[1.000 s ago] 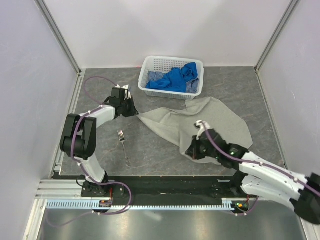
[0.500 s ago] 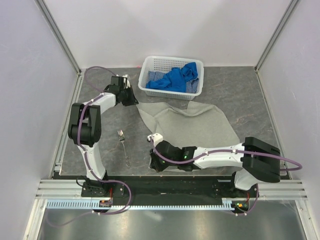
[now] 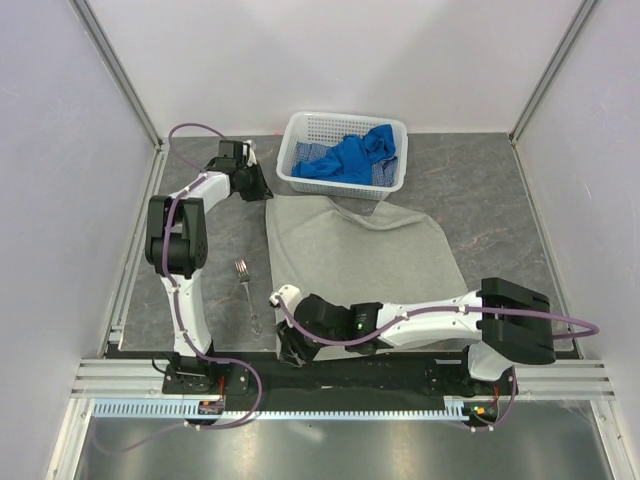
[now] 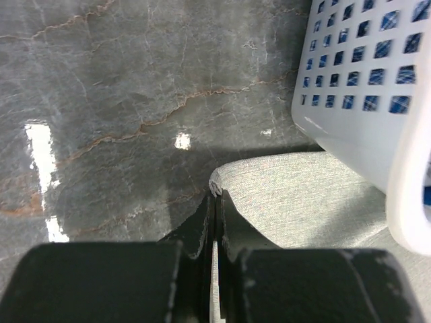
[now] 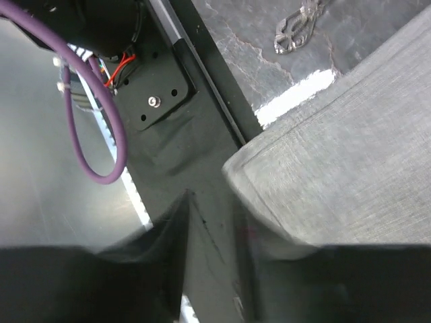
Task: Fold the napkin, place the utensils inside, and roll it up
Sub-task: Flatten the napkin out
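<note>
The light grey-beige napkin (image 3: 355, 255) lies spread nearly flat in the middle of the table. My left gripper (image 3: 257, 184) is shut on its far-left corner (image 4: 217, 183), beside the basket. My right gripper (image 3: 290, 347) is at the napkin's near-left corner (image 5: 236, 165), over the black base strip. Its jaws stand apart, with the cloth corner lying against the right finger (image 5: 250, 269). The small silver fork (image 3: 246, 292) lies on the table left of the napkin; its handle end shows in the right wrist view.
A white perforated basket (image 3: 345, 122) holding bright blue cloths (image 3: 350, 158) stands at the back, its wall (image 4: 363, 114) close to my left gripper. The black base strip and rail (image 3: 350, 370) run along the near edge. Walls enclose the table on three sides.
My right gripper has swept left and toward the near edge with the napkin's corner, pulling the cloth flat, and its jaws have parted. My left gripper has drawn the far corner back.
</note>
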